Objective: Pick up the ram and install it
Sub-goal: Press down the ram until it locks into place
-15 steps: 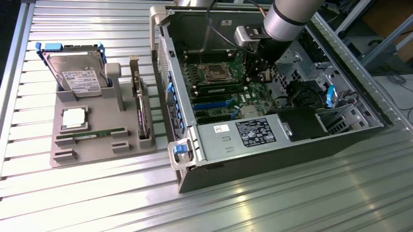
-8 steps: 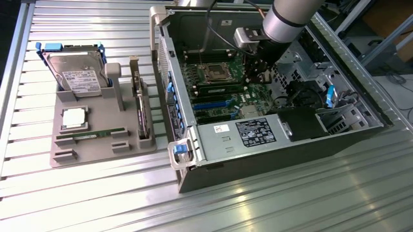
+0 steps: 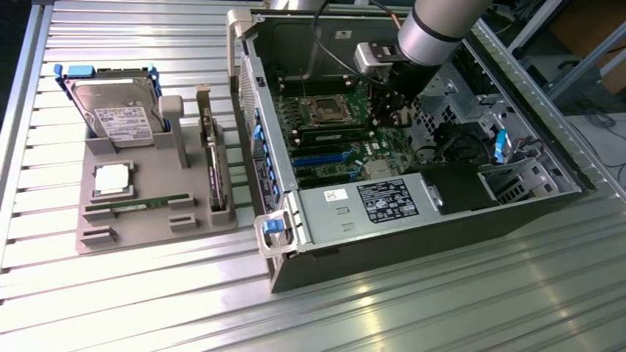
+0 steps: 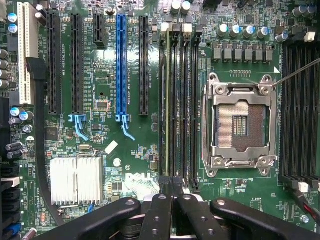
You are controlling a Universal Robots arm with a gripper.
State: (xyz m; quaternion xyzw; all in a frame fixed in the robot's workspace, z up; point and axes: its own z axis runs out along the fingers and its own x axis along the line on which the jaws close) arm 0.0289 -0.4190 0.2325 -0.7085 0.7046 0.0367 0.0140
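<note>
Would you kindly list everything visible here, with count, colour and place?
ram: two, green, one lying on the grey holder tray, one standing in a memory slot on the motherboard.
holder tray: one, grey, on the slatted table at the exterior view's left.
hard drive: one, silver in a blue bracket, standing at the tray's back.
processor chip: one, silver, in the tray's square recess.
expansion card: one, dark, upright along the tray's edge.
computer case: one, dark, open, beside the tray.
motherboard: one, green, inside the case.
heatsink: one, silver, on the motherboard.
gripper: one, black, shut, over the memory slots.
</note>
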